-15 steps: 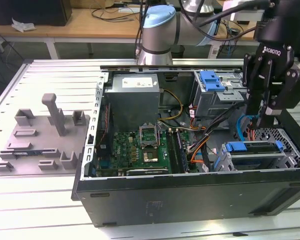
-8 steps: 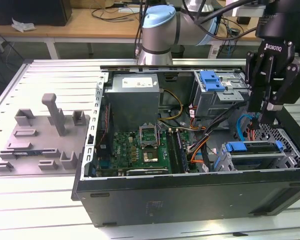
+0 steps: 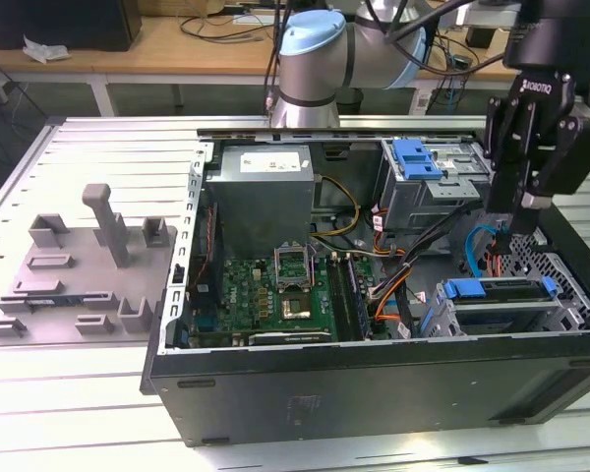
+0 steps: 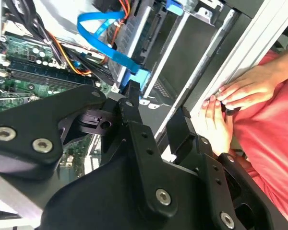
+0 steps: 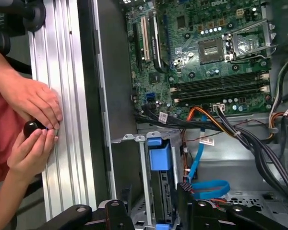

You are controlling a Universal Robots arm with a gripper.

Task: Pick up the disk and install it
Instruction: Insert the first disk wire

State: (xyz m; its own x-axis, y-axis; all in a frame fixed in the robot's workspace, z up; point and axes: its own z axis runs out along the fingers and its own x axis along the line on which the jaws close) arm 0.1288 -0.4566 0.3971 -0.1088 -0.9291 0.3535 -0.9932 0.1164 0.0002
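Note:
The disk [image 3: 499,290] sits on edge in the lower metal drive cage at the exterior view's right end of the open computer case, with its blue carrier bracket uppermost. In the first wrist view the bracket's blue tab [image 5: 159,154] lies just beyond my fingers. My gripper [image 3: 512,222] hangs above the case's right end, just behind and above the disk. It is open, and both black fingers [image 4: 130,111] are spread with nothing between them. In the first wrist view the gripper [image 5: 153,205] straddles the disk's line without touching it.
A blue data cable [image 4: 102,32] loops beside the cage, among orange and black wires. The motherboard [image 3: 275,290] and power supply [image 3: 265,187] fill the case's left half. An upper cage carries a blue latch [image 3: 418,157]. A person's hands [image 5: 34,112] rest on the aluminium rail outside the case. A grey fixture plate [image 3: 79,275] lies at the left.

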